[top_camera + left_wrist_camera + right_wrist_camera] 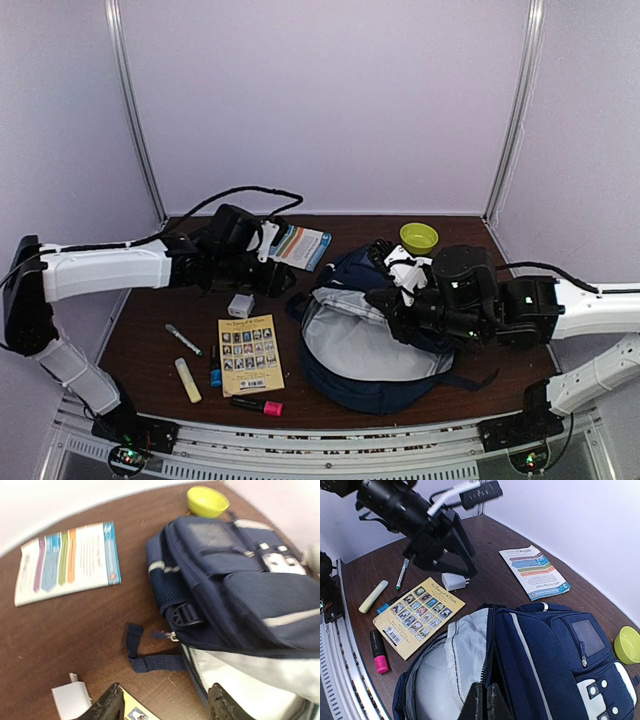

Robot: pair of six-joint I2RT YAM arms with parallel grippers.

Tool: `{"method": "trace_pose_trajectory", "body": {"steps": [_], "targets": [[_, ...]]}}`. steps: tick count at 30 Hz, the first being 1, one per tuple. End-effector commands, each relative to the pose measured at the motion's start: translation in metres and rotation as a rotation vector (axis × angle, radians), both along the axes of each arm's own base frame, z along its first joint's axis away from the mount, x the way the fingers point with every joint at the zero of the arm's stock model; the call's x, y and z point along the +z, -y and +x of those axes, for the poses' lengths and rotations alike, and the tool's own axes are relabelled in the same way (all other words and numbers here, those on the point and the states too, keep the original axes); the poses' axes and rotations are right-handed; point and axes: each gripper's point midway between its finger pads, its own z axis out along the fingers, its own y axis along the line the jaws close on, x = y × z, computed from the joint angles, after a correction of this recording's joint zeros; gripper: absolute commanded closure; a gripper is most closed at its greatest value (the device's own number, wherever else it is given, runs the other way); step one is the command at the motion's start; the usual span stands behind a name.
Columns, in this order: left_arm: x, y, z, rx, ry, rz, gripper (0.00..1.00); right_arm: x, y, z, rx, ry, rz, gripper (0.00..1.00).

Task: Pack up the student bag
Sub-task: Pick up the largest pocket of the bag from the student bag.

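Dark wooden desk (140, 335) under lilac walls: the student bag (345, 272) lies centre-right, its grey-lined mouth gaping up and toward the left arm. Right pincer (485, 702) is pinched shut on the zip rim, propping it open, I'd judge. Left pincer (165, 706) hangs wide and empty just left of that mouth, above a white charger (70, 700), and is nearer the yellow book (249, 354), pens (184, 340) and leaflet (65, 560). Only a loose strap (150, 662) lies between

- Student bag (365, 352) mouth lies open; the right gripper (378, 298) overhangs its rim at 2 o'clock.
- Book (249, 354) blocks 9 o'clock; the bag's navy body at 12 o'clock.
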Motion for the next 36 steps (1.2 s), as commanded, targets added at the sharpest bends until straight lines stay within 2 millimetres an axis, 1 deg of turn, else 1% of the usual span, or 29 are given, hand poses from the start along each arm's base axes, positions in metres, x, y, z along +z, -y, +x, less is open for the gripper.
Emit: {"method": "trace_pose_trajectory", "body": {"steps": [1,4,6,8,10,12,13,15,17,19,24,27,30,34,35,36], "targets": [[0.039,-0.001,-0.025,-0.189,0.151,-0.023,0.41,0.035,0.005,0.006,-0.023,0.112,0.021,1.00],[0.064,0.013,-0.050,-0.341,0.238,-0.160,0.40,0.036,0.009,0.006,-0.009,0.156,-0.012,1.00],[0.076,0.021,-0.071,-0.466,0.313,-0.231,0.38,0.036,0.011,0.006,0.004,0.180,-0.036,1.00],[0.087,0.027,-0.085,-0.563,0.371,-0.274,0.37,0.036,0.011,0.003,0.033,0.196,-0.059,1.00],[0.094,0.036,-0.093,-0.635,0.378,-0.309,0.36,0.035,0.010,-0.003,0.078,0.204,-0.075,1.00],[0.095,0.047,-0.103,-0.705,0.389,-0.331,0.35,0.033,0.008,-0.010,0.129,0.206,-0.087,1.00],[0.095,0.054,-0.112,-0.750,0.413,-0.326,0.33,0.032,0.007,-0.012,0.148,0.206,-0.087,1.00],[0.089,0.066,-0.123,-0.811,0.475,-0.257,0.33,0.034,0.007,-0.017,0.178,0.208,-0.089,1.00],[0.081,0.075,-0.127,-0.854,0.497,-0.191,0.34,0.036,0.008,-0.022,0.204,0.214,-0.084,1.00],[0.074,0.084,-0.124,-0.874,0.484,-0.163,0.35,0.038,0.007,-0.027,0.233,0.213,-0.074,1.00],[0.070,0.103,-0.124,-0.919,0.485,-0.160,0.39,0.038,0.003,-0.043,0.327,0.196,-0.049,1.00],[0.069,0.109,-0.119,-0.915,0.505,-0.161,0.40,0.035,0.001,-0.055,0.395,0.189,-0.036,1.00],[0.062,0.116,-0.117,-0.925,0.509,-0.156,0.42,0.034,0.000,-0.063,0.442,0.192,-0.025,1.00],[0.058,0.123,-0.124,-0.982,0.516,-0.187,0.50,0.033,0.001,-0.067,0.466,0.199,-0.027,1.00],[0.056,0.126,-0.124,-0.991,0.509,-0.191,0.56,0.033,0.002,-0.066,0.463,0.202,-0.030,1.00],[0.054,0.128,-0.124,-1.000,0.499,-0.192,0.63,0.034,0.003,-0.065,0.456,0.207,-0.032,1.00]]}}
